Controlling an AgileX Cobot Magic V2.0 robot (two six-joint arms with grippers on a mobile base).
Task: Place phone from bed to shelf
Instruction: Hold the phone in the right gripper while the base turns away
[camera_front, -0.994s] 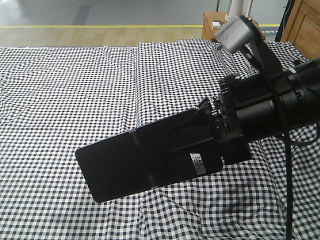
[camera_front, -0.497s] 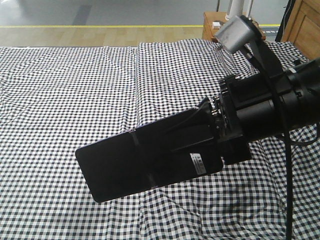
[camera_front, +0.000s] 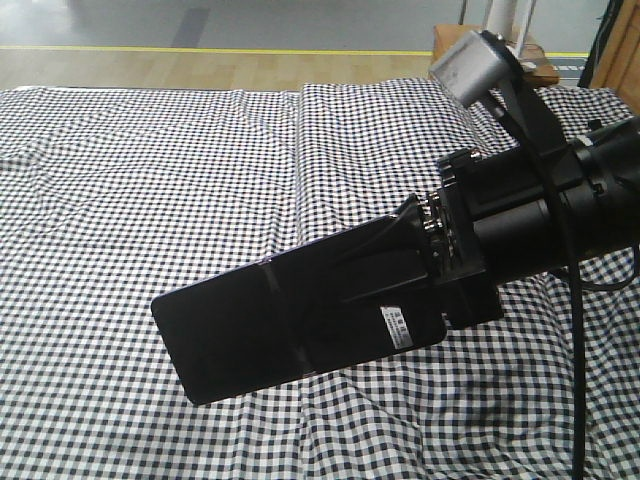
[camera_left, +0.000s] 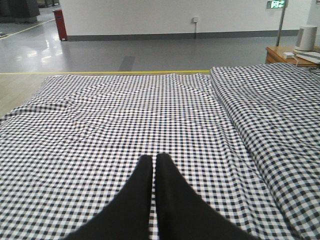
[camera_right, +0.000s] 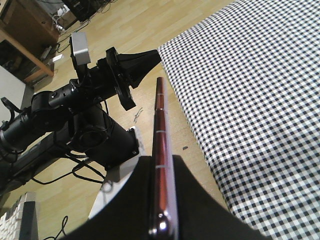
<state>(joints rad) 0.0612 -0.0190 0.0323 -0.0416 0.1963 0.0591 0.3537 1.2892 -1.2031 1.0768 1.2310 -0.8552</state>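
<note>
Right gripper (camera_front: 385, 270) is clamping the stiff, glossy, likely slippery phone (camera_front: 250, 330) at its 3 o'clock end; left gripper (camera_left: 154, 165) is hanging closed

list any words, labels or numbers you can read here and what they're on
Nothing here can be read with certainty.
The white sticker on the phone: there is print, but it is too small to read.
The green lit sign at the top right of the left wrist view: the characters are too blurred to read.
</note>
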